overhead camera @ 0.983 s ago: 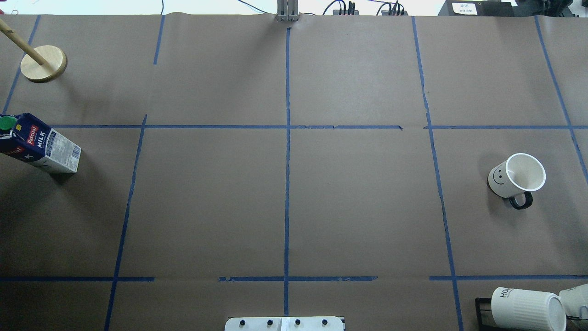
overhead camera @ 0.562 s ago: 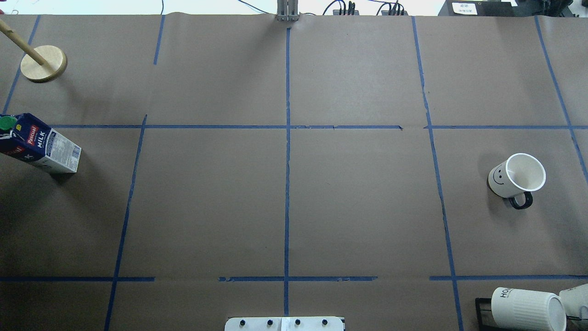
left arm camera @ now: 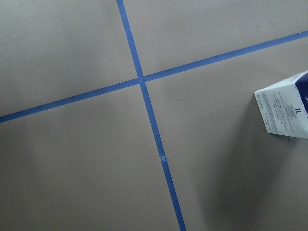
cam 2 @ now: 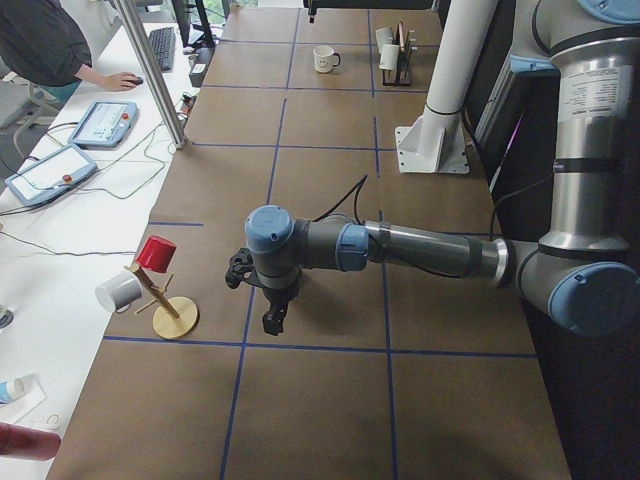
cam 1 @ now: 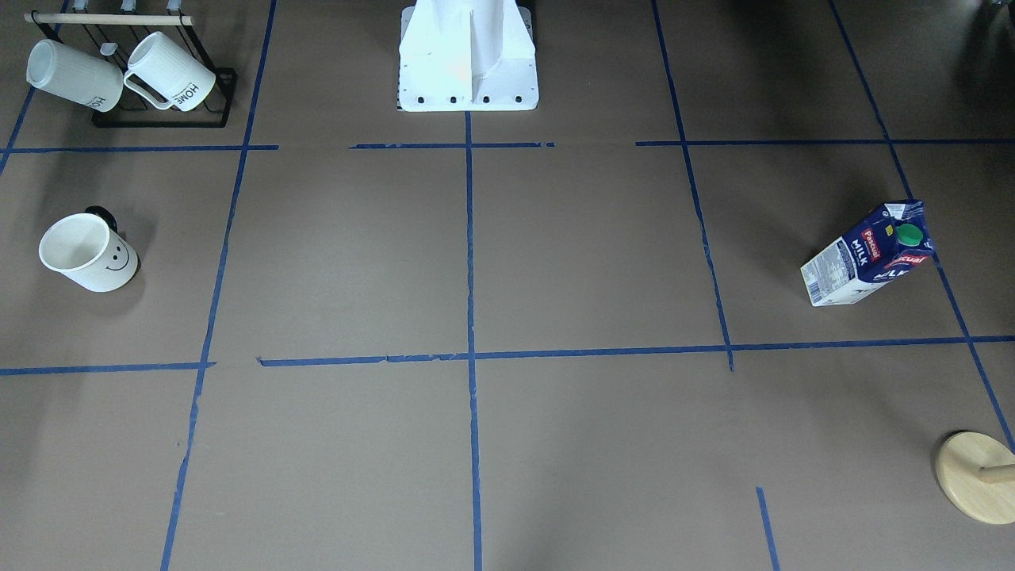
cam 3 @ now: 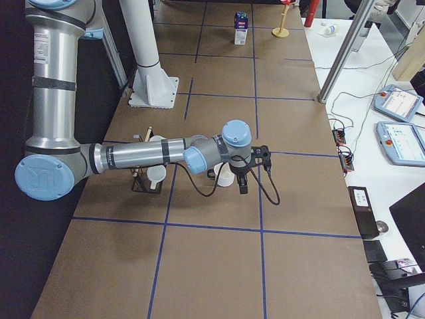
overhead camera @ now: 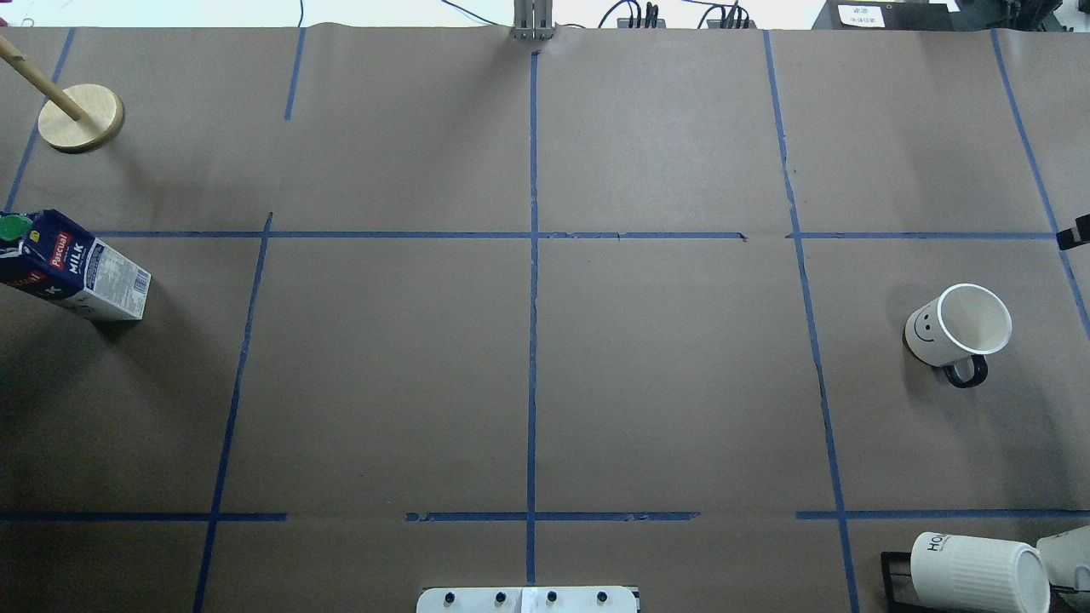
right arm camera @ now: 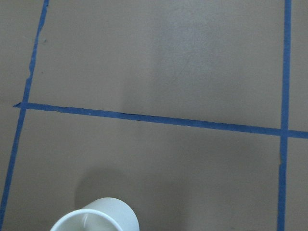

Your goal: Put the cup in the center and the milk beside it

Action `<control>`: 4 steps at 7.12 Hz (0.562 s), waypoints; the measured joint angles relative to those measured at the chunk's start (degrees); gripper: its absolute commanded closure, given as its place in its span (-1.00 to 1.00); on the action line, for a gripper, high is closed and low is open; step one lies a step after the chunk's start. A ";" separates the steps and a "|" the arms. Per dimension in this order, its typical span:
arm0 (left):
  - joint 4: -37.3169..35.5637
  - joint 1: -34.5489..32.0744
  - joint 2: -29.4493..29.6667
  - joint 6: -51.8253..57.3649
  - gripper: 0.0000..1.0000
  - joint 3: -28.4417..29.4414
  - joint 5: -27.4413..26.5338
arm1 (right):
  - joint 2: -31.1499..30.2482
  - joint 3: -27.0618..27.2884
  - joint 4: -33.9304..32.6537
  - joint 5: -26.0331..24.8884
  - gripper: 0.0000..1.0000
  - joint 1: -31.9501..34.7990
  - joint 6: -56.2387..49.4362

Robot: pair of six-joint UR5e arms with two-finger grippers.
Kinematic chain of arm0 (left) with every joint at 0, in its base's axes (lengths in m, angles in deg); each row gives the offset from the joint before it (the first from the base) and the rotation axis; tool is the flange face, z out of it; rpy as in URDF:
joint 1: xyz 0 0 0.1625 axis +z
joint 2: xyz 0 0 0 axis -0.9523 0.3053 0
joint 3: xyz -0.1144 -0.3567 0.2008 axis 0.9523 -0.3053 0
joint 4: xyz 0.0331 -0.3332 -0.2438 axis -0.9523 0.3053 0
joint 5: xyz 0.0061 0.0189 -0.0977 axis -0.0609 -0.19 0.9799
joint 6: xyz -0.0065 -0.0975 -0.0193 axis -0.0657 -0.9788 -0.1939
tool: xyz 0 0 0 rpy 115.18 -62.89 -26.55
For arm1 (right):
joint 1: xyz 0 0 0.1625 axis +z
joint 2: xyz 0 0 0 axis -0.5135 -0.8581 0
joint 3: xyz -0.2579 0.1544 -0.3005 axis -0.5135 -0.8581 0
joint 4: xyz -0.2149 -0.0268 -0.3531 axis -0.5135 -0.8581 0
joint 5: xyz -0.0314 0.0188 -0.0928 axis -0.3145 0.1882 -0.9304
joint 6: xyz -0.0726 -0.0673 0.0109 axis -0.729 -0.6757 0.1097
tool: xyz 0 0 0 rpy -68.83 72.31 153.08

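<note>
Nothing is done yet: the cup (overhead camera: 958,328) and the milk (overhead camera: 77,268) sit far from the center (overhead camera: 533,235). My left gripper (cam 2: 272,318) and right gripper (cam 3: 242,186) are open.

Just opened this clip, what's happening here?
Nothing is held yet. The cup stands far out on the robot's right side and the milk on its left, both well away from the center. The right gripper hovers near the cup, the left gripper near the milk, neither touching.
</note>
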 measured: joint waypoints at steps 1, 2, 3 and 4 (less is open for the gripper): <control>0.00 0.01 -0.04 -0.04 -1.00 -0.07 0.02 | -0.15 0.00 2.17 -0.77 -1.00 -2.14 2.95; 0.00 -0.01 -0.14 -0.06 -1.00 -0.12 0.00 | -0.33 -0.03 3.31 -2.13 -1.00 -4.33 4.57; 0.00 -0.03 -0.23 -0.07 -1.00 -0.15 -0.01 | -0.81 -0.13 3.77 -3.69 -1.00 -6.33 5.27; 0.00 -0.04 -0.24 -0.07 -1.00 -0.17 -0.02 | -1.44 -0.20 3.98 -5.31 -1.00 -8.34 5.68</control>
